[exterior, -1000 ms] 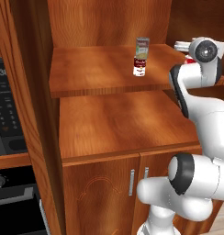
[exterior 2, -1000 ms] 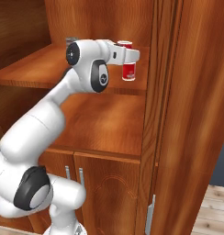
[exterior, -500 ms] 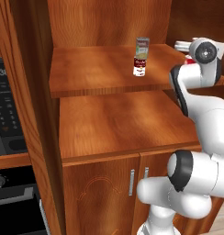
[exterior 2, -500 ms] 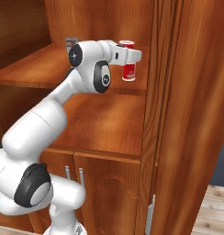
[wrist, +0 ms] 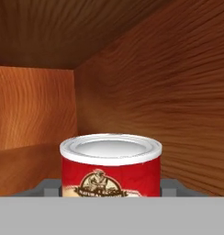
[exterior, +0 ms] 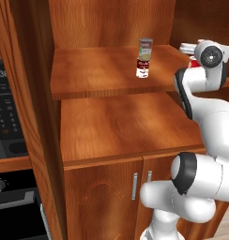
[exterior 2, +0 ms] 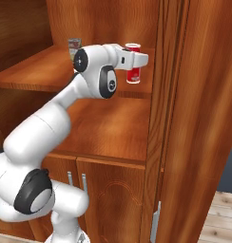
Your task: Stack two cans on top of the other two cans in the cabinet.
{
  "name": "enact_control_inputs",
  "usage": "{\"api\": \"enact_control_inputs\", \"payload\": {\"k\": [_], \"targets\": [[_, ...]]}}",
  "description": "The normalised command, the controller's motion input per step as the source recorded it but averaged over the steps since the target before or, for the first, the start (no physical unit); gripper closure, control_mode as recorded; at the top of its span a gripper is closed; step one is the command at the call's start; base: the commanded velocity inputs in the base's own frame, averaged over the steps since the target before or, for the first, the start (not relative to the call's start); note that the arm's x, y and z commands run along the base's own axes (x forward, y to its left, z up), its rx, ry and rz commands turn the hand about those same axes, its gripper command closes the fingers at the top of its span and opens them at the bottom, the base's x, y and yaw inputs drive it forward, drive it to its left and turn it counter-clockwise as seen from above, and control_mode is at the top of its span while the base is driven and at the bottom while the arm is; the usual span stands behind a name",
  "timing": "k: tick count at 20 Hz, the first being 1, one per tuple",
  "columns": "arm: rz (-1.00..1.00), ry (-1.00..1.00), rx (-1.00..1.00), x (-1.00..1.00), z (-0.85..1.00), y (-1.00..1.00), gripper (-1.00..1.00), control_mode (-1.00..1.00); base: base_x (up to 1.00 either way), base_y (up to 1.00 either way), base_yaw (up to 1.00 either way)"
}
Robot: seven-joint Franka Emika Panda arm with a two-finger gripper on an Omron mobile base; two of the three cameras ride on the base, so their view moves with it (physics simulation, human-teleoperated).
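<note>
Black oven (exterior: pixel 8 117) sits far left of the finished stack. The finished stack, mid upper shelf (exterior: pixel 88 70) of the cabinet (exterior: pixel 111 126), is the grey-green can (exterior: pixel 146 47) upright on the red-over-white can (exterior: pixel 142 68).

Right of the stack, at the shelf's right end by the cabinet wall, the end effector (exterior 2: pixel 135 60) is clenched on the labelled red can (wrist: pixel 110 165). Its tips flank both sides of the can, which is upright with the lid level. More red shows under the end effector, likely the plain red can (exterior 2: pixel 133 76). The held can looks on it or just above; I cannot tell if they touch.

The step looks like placing the second can, with the task near done. To do it well:
- centre the held can over the lower rim
- keep it vertical
- lower until it is seated
- open the tips only slightly
- back straight out, away from the cabinet wall, so the can is not dragged and the stack is not bumped

Against the earlier frames, the held can has shifted slightly. The end effector has moved a little right and down, still right of the stack, gripping the same can. The finished stack has not moved.
</note>
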Motion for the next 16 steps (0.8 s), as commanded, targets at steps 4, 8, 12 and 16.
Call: {"api": "enact_control_inputs", "payload": {"k": [4, 8, 12, 16], "targets": [[0.0, 0.0, 0.0, 0.11, 0.0, 0.0, 1.0, -1.0, 0.0, 0.0, 0.0], [0.0, 0.0, 0.0, 0.18, 0.06, 0.0, 1.0, -1.0, 0.0, 0.0, 0.0], [0.0, 0.0, 0.0, 0.23, 0.07, 0.01, 1.0, -1.0, 0.0, 0.0, 0.0], [0.0, 0.0, 0.0, 0.19, -0.02, 0.02, 1.0, -1.0, 0.0, 0.0, 0.0]]}}
